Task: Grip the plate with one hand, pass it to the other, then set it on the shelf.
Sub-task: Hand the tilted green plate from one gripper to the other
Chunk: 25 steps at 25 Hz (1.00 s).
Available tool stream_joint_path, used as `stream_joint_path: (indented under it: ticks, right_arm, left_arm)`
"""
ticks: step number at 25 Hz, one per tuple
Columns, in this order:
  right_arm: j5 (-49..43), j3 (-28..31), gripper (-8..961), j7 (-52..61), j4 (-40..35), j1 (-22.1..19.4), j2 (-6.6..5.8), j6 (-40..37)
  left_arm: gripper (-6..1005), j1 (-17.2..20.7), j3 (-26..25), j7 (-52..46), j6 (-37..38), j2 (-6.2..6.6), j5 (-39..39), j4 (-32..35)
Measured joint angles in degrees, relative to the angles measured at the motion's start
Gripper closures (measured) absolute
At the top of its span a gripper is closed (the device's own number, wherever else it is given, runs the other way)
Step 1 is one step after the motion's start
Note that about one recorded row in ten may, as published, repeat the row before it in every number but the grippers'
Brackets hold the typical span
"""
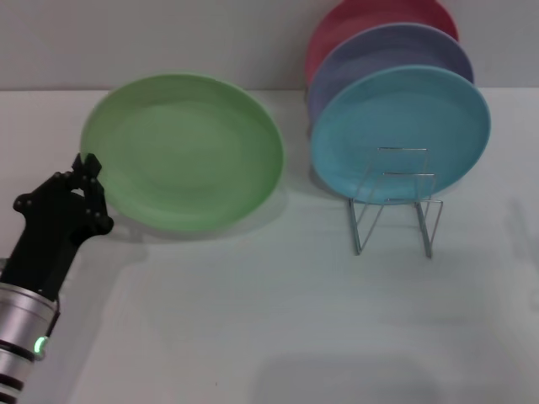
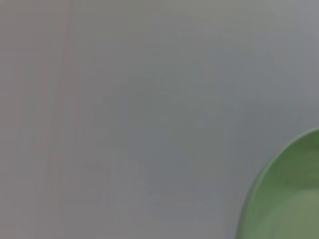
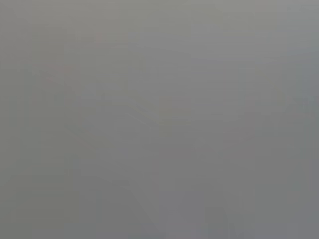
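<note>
The pale green plate [image 1: 187, 150] is held up off the white table [image 1: 253, 320] by my left gripper, left of centre. My left gripper [image 1: 86, 166], black with a silver banded wrist and a green light, reaches in from the lower left. Its tip grips the plate's left rim. In the left wrist view only a curved piece of the green plate [image 2: 289, 199] shows in one corner. The wire shelf [image 1: 396, 206] stands to the right of the plate. My right gripper is out of view; its wrist view shows only plain grey.
A light blue plate [image 1: 404, 126] stands upright in the shelf, with a lilac plate [image 1: 379, 50] and a red plate [image 1: 362, 21] behind it. A grey wall runs along the table's far edge.
</note>
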Motion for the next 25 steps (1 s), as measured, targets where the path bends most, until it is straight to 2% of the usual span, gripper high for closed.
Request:
stream_joint_path:
  ticks: [1, 5, 16, 25]
  right_arm:
    - [0.0, -0.94, 317, -1.78, 1.34, 0.0, 0.0, 0.04]
    - [0.0, -3.38, 319, -8.18, 6.82, 0.44, -0.18, 0.79]
    - [-0.97, -6.07, 320, -19.48, 18.55, 3.68, -0.38, 7.93]
    - [-4.65, -6.52, 318, -20.46, 22.24, 6.86, -0.16, 17.53]
  left_arm:
    - [965, -0.23, 3.3, 2.91, 0.02, -0.05, -4.36, -0.74]
    - [966, -0.65, 6.69, 6.26, 0.04, -0.07, -10.03, -1.93]
    - [966, -2.95, 7.59, 7.52, -0.08, -0.07, -14.01, -2.26]
    - [966, -4.53, 10.61, 9.19, 0.07, -0.07, -19.83, -1.83]
